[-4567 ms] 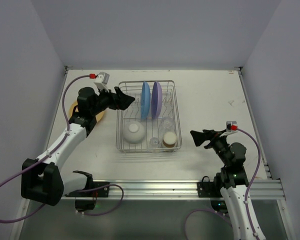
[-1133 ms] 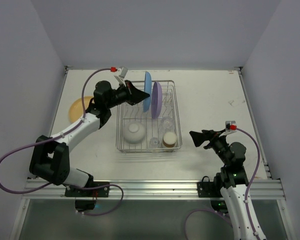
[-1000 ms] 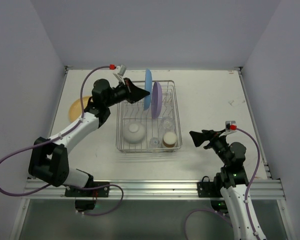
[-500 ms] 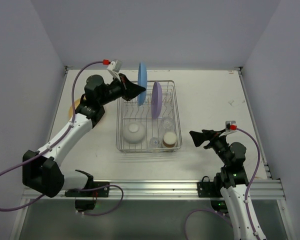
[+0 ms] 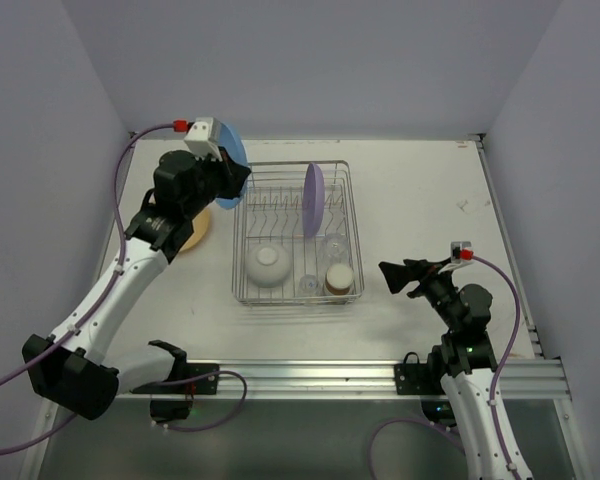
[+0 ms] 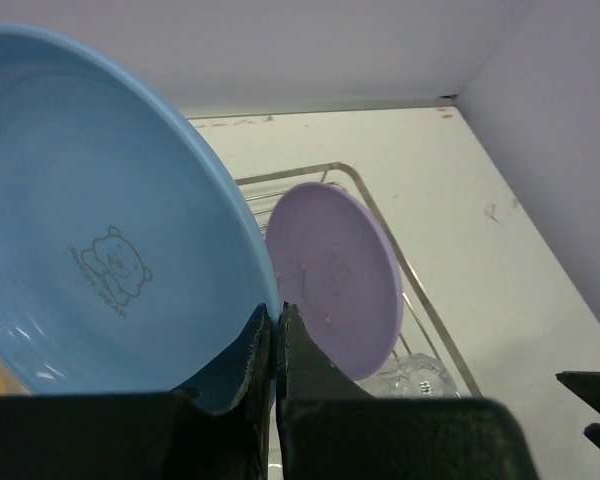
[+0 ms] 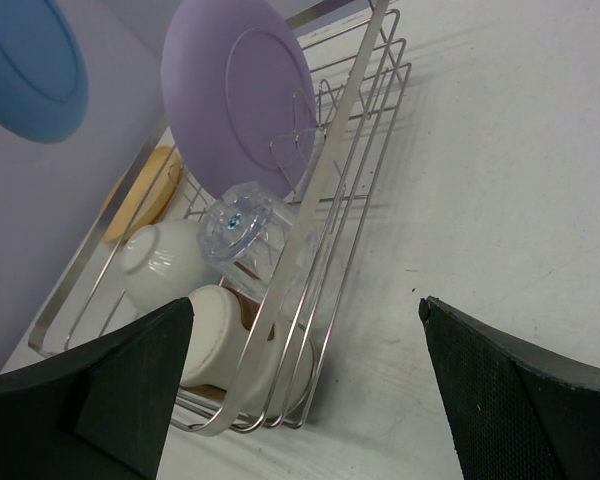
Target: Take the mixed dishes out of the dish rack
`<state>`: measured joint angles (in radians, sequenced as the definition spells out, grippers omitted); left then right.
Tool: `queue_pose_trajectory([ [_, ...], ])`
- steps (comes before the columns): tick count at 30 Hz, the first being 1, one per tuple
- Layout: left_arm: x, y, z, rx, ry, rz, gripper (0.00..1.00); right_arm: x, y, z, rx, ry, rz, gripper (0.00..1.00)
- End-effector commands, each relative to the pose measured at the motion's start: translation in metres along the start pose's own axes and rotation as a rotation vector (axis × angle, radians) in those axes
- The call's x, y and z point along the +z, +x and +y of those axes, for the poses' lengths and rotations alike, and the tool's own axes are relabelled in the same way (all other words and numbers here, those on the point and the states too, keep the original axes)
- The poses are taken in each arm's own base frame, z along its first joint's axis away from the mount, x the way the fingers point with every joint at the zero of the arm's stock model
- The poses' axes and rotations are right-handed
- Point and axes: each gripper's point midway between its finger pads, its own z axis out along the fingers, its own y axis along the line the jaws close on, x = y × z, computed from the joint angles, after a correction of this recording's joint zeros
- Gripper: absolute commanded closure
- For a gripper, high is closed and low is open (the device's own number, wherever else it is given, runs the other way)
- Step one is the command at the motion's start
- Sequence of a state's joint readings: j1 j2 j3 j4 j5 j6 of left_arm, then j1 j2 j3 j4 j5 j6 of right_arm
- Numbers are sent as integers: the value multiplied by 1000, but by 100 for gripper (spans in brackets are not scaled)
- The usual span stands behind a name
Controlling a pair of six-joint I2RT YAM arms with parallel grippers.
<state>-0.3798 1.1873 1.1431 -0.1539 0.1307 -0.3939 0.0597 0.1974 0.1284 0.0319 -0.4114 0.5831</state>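
1. Top external view: the left gripper (image 5: 232, 182) is closed on the rim of the blue plate (image 5: 231, 150). It holds the plate in the air just outside the far-left corner of the dish rack (image 5: 242, 296), clear of the wires.
2. Left wrist view: both fingers pinch the lower edge of the blue plate, one on each face. The plate stands steeply tilted, with its hollow face toward the camera.
3. The deciding relation: the tan-orange plate (image 5: 198, 228) lies flat on the table (image 5: 420, 190), below the held plate and a little nearer the arm bases, partly hidden by the left arm. Setting down there would probably call for a short move toward the bases, a descent, and a turn of the plate from on-edge to flat.
4. The purple plate (image 5: 312, 200) stands on edge among the prongs at the far right of the rack. Its faces look left and right, and its edge line runs near to far.
5. The white bowl (image 5: 268, 264), a clear glass (image 5: 332, 245) and the brown cup (image 5: 339, 279) sit along the near side of the rack.
6. The right gripper (image 5: 388, 277) hangs spread wide and empty, just right of the rack's near-right corner. It is judged the closer arm for the cup and the glass.
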Motion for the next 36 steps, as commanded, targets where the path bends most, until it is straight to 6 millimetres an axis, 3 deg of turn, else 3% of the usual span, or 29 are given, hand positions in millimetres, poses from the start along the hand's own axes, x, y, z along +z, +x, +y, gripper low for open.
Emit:
queue_pose_trajectory([
  [1, -18, -30, 29, 60, -182, -88, 100, 2, -7, 7, -18, -30, -21, 1],
  [7, -27, -30, 61, 100, -359, -83, 100, 2, -8, 7, -18, -30, -21, 1],
  [13, -41, -36, 114, 193, -650, -36, 100, 2, -8, 6, -19, -29, -20, 1],
  [25, -17, -12, 155, 195, -705, 112, 100, 2, -7, 7, -17, -32, -16, 1],
  [31, -6, -5, 164, 194, -710, 151, 100, 2, -7, 6, -17, -31, -17, 1],
  [36, 5, 16, 174, 191, -727, 221, 100, 2, -7, 7, -16, -32, -16, 1],
])
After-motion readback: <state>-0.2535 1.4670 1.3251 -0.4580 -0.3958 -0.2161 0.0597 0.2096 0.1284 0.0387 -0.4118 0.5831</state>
